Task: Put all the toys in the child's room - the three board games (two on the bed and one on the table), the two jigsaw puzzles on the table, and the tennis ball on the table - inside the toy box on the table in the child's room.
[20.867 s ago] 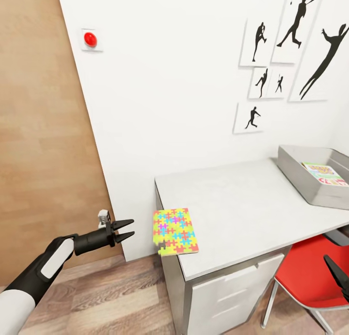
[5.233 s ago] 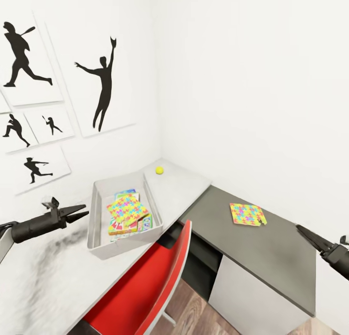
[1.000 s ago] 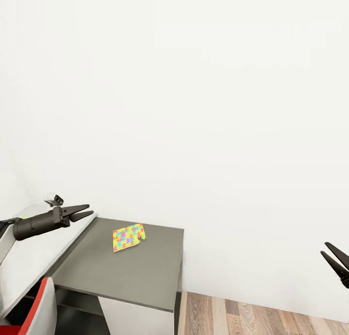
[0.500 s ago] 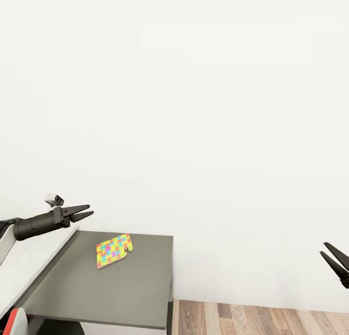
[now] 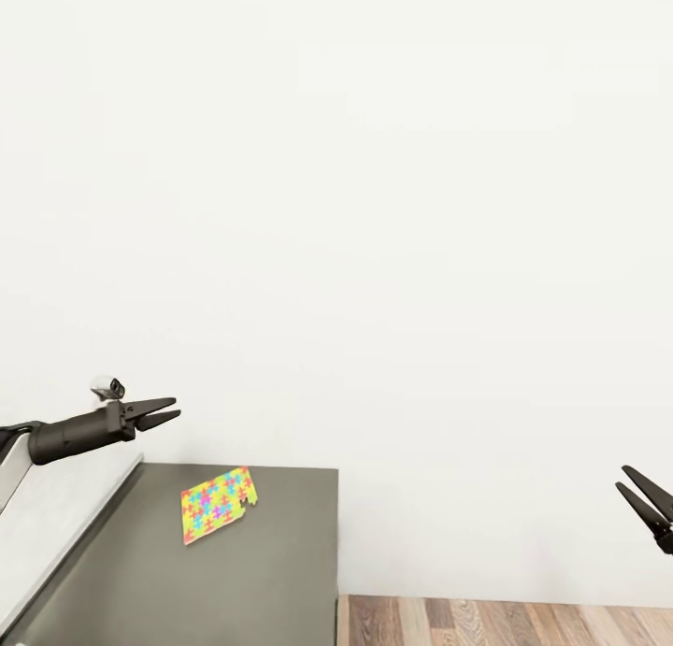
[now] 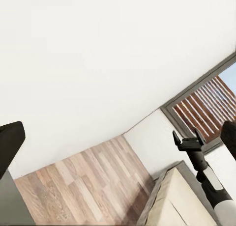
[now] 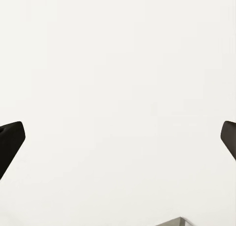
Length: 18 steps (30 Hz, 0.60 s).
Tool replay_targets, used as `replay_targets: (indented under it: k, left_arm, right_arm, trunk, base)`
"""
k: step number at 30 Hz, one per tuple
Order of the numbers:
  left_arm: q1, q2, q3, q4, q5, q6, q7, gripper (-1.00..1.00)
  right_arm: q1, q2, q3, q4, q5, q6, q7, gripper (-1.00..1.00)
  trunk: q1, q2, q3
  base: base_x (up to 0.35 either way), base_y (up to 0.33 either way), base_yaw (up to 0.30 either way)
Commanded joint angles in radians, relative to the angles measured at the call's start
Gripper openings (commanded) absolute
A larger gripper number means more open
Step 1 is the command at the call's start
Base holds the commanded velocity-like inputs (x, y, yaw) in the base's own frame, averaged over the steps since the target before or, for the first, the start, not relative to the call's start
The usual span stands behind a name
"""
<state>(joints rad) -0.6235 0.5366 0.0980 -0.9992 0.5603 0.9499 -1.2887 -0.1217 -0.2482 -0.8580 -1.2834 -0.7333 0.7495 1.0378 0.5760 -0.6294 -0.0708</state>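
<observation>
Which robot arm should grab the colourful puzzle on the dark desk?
Probably the left: its open tool hangs just above and beside the jigsaw puzzle on the dark desk. The right tool is far across, over the floor.

In the head view, a thin, bright multicoloured jigsaw puzzle sheet (image 5: 218, 504) lies flat on the dark grey desk section (image 5: 234, 590), toward that surface's far side and close to the plain white wall (image 5: 393, 207) standing behind it. Left of the dark section, touching it along a long edge, runs the pale marbled table top (image 5: 51, 524). The left gripper (image 5: 157, 413) hangs in the air above that joint, left of and nearer than the puzzle, apart from it. Right of the desk, lower down, a strip of wood plank floor (image 5: 505, 621) meets the wall. The right gripper (image 5: 638, 496) sits at the far right, above the floor, well apart from the desk.
</observation>
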Motion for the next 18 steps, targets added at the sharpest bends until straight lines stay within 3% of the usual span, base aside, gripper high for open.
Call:
replay_targets:
  k: [1, 8, 12, 17, 18]
  left_arm:
    - [-0.001, -0.007, 0.001, 0.000, -0.005, 0.009, 0.060, 1.00]
    - [-0.001, -0.024, 0.003, 0.001, -0.010, 0.012, 0.156, 1.00]
    - [-0.002, -0.032, 0.004, 0.001, -0.011, 0.016, 0.311, 1.00]
    - [-0.010, -0.082, 0.007, 0.002, -0.009, 0.016, 0.593, 1.00]
    - [-0.011, -0.088, 0.007, 0.002, -0.008, 0.015, 0.626, 1.00]
  right_arm:
    - [-0.001, -0.003, 0.002, 0.000, -0.003, 0.007, -0.017, 1.00]
    - [-0.001, -0.003, 0.005, -0.002, -0.003, 0.007, -0.059, 1.00]
    - [-0.005, -0.006, 0.042, -0.018, -0.002, 0.014, -0.154, 1.00]
    - [-0.010, -0.008, 0.165, -0.098, -0.004, 0.021, -0.419, 1.00]
    - [-0.010, -0.008, 0.180, -0.108, -0.004, 0.021, -0.450, 1.00]
  trunk:
    - [0.000, -0.002, -0.002]
    - [0.000, -0.002, -0.002]
    - [0.000, -0.002, -0.002]
    - [0.000, -0.002, -0.002]
    - [0.000, -0.002, -0.002]
  base:
    - [0.016, 0.164, 0.000]
    - [0.004, 0.043, 0.000]
    - [0.000, 0.004, 0.000]
    - [0.000, 0.000, 0.000]
    - [0.000, 0.000, 0.000]
